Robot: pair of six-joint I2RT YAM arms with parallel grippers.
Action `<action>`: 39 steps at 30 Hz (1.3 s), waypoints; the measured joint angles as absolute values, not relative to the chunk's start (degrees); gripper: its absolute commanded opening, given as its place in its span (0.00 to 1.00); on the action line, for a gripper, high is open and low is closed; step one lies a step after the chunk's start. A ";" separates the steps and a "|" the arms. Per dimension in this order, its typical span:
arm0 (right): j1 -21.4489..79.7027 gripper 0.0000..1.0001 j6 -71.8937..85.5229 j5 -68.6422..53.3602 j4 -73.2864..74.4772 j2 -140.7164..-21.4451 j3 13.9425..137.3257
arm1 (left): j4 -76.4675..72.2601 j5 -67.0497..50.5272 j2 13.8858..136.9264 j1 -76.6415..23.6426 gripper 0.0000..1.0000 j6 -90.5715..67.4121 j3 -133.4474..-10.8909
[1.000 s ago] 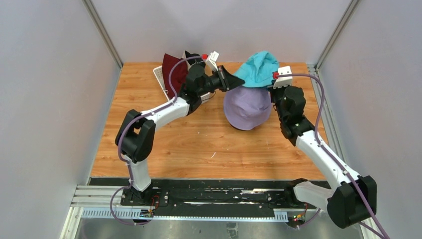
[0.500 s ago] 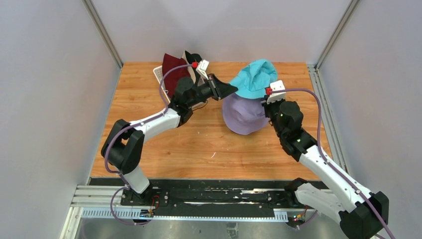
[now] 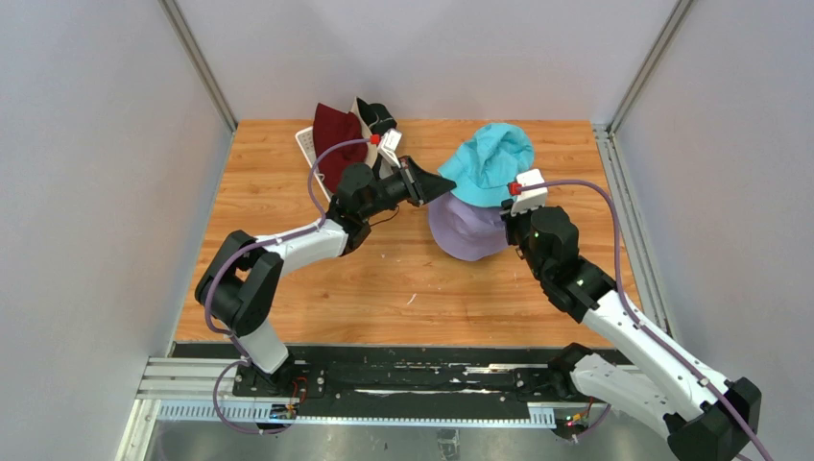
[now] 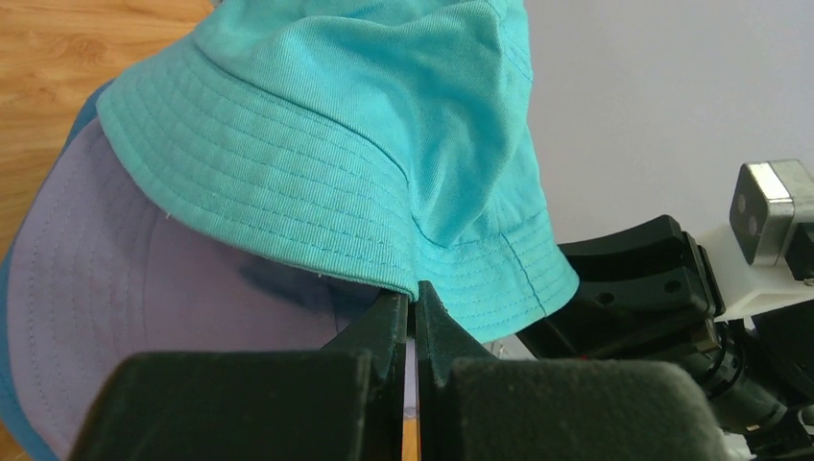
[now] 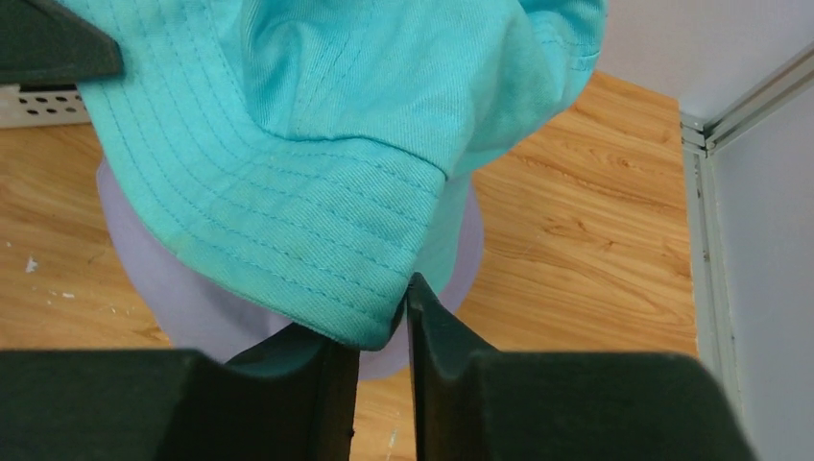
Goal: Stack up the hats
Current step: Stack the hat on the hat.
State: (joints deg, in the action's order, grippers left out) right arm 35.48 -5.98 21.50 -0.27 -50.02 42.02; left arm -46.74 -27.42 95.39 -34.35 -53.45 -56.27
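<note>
A teal hat (image 3: 490, 161) is held above a lavender hat (image 3: 468, 229) that lies on the table, with a blue edge under it (image 4: 8, 317). My left gripper (image 3: 443, 182) is shut on the teal hat's brim (image 4: 288, 202) at its left side. My right gripper (image 3: 509, 200) is opening around the brim (image 5: 317, 230) at the right side. The lavender hat shows under the teal one in both wrist views (image 4: 125, 279) (image 5: 202, 307). A dark red hat (image 3: 334, 139), a beige one (image 3: 366, 108) and a black one (image 3: 379, 116) sit at the back left.
A white lattice basket (image 3: 306, 146) stands at the back left and holds the dark red, beige and black hats. Grey walls with metal rails (image 3: 638, 58) close in the table (image 3: 384, 279) on three sides.
Both grippers have carried the teal hat toward the near side, with its brim still between their fingers. The lavender hat beneath has shifted a little nearer too.
</note>
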 measured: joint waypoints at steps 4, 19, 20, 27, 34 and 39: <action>36.97 0.41 -2.76 22.70 4.03 -47.29 42.02 | -47.62 -27.46 95.39 -34.81 0.00 -53.45 -56.16; 38.87 0.45 6.46 26.55 16.27 -37.76 46.06 | -49.95 -27.66 91.88 -35.88 0.00 -53.39 -47.68; 38.87 0.45 6.72 26.50 16.43 -37.87 46.70 | -50.17 -27.70 91.72 -35.90 0.00 -53.39 -47.37; 38.89 0.49 7.97 23.16 16.21 -41.63 51.64 | -51.29 -27.90 91.50 -36.38 0.00 -53.25 -46.70; 38.89 0.52 7.86 21.50 12.69 -48.16 52.21 | -51.40 -27.55 90.89 -36.49 0.07 -51.70 -42.13; 38.89 0.53 7.70 20.43 10.98 -51.51 52.21 | -50.19 -26.28 90.89 -36.47 0.19 -49.93 -39.18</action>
